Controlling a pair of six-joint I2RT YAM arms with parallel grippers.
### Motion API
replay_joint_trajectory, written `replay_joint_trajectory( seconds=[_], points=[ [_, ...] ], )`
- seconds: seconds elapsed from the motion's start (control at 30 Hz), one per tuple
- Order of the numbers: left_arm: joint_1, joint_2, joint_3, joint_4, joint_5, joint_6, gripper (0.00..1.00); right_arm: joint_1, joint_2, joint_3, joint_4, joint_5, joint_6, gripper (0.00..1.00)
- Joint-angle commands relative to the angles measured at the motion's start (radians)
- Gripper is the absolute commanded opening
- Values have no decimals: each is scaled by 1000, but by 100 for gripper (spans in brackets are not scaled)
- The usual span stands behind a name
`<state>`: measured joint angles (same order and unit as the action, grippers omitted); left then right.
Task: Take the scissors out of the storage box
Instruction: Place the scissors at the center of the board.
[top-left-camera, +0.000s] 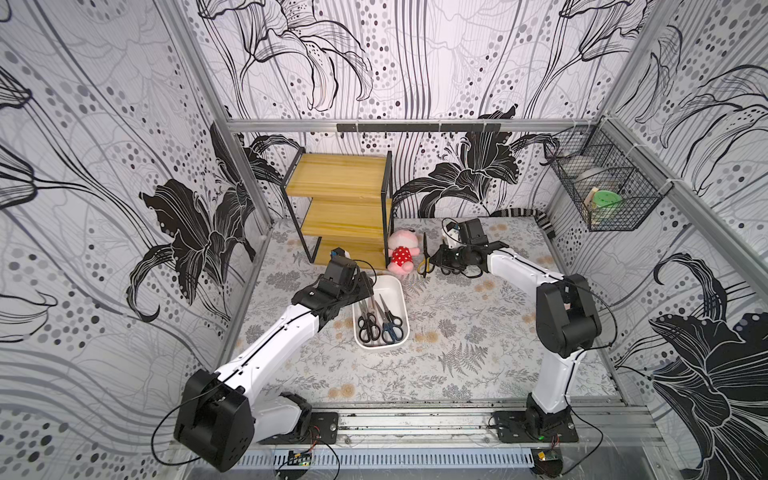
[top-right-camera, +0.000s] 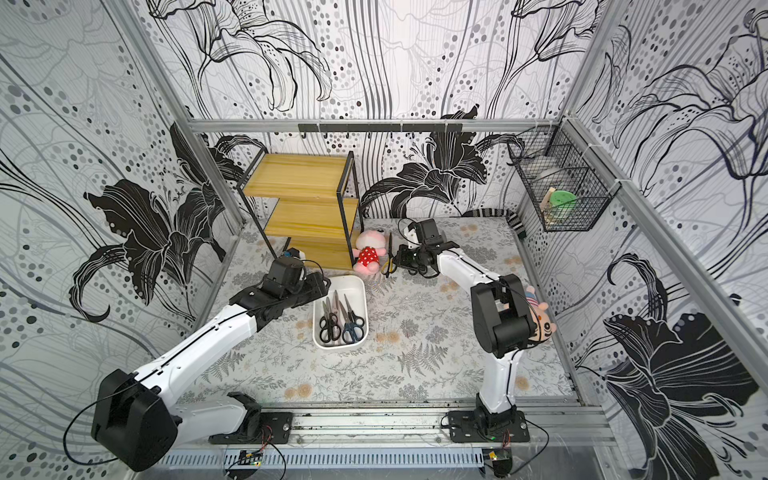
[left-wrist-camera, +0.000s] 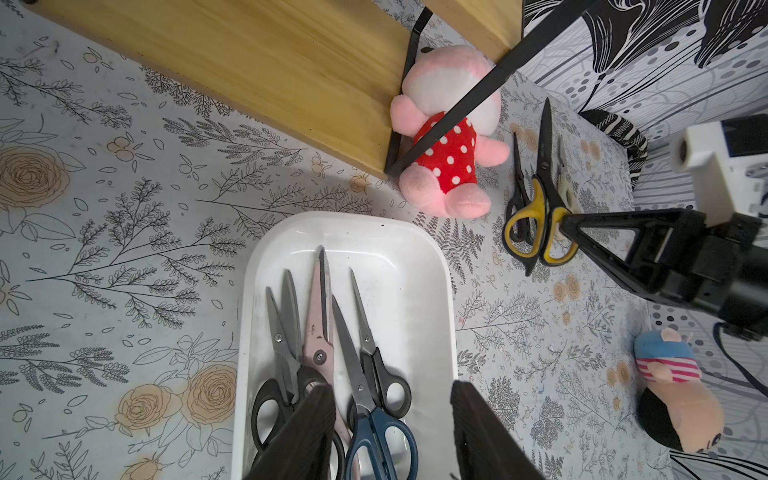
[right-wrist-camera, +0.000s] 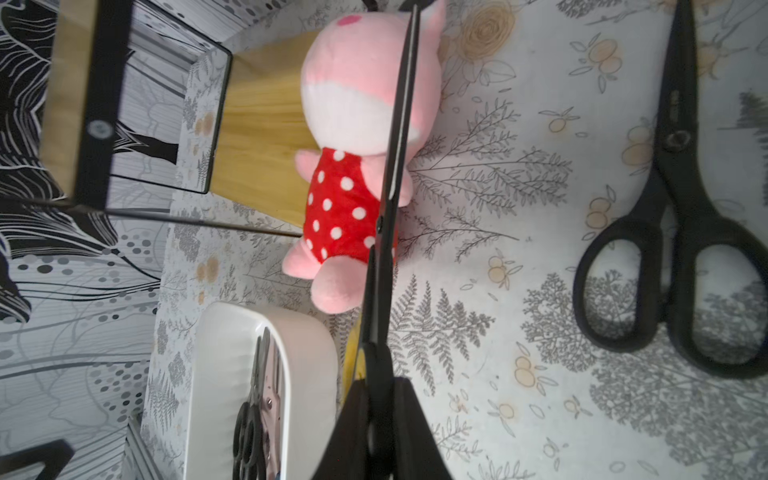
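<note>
Hovering over the storage box (left-wrist-camera: 415, 291), the left jaws stand apart above several scissors (left-wrist-camera: 318, 332) inside. The right jaws are clamped on yellow-black scissors (left-wrist-camera: 538, 203). The right wrist view adds a black pair (right-wrist-camera: 675, 174) flat on the counter (right-wrist-camera: 498, 249).

Floral-print tabletop (top-left-camera: 478, 345), busiest toward the back

Bears a white storage box (top-left-camera: 392, 286) near the middle, long side front to back. Carries a wooden shelf unit (top-left-camera: 336, 178) at the back wall, a pink plush toy (top-left-camera: 402, 253) in a red spotted dress lying just beside its foot. Holds black scissors (right-wrist-camera: 673, 232) flat on the cloth near the toy, a second plush toy (left-wrist-camera: 677, 399) by the right edge, a striped roll (top-left-camera: 540, 218) in the far right corner.
</note>
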<state>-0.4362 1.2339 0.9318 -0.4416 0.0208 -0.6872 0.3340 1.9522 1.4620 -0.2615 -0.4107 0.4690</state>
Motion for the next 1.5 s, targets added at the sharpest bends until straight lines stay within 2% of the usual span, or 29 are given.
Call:
replay_joint_trajectory(
  seconds=[0.0,0.17,0.73,0.97,1.27,1.47],
  points=[
    [7,-22,-16,30,-14,1,51,-30,44,31,8,-18,-12,9],
    [8,-22,-31,43,-6,-10,50,-39,133,108,-27,-101,-54,10],
    [8,-29,-28,50,-9,-24,49,-63,266,138,-49,-100,-81,12],
    [8,-26,-37,50,-5,-25,49,-74,265,107,-39,-63,-83,19],
    [8,-26,-35,31,11,-10,49,-77,268,167,-80,-23,-92,24],
    [8,-12,-13,-21,10,33,49,-75,197,184,-97,-14,-95,26]
  ],
)
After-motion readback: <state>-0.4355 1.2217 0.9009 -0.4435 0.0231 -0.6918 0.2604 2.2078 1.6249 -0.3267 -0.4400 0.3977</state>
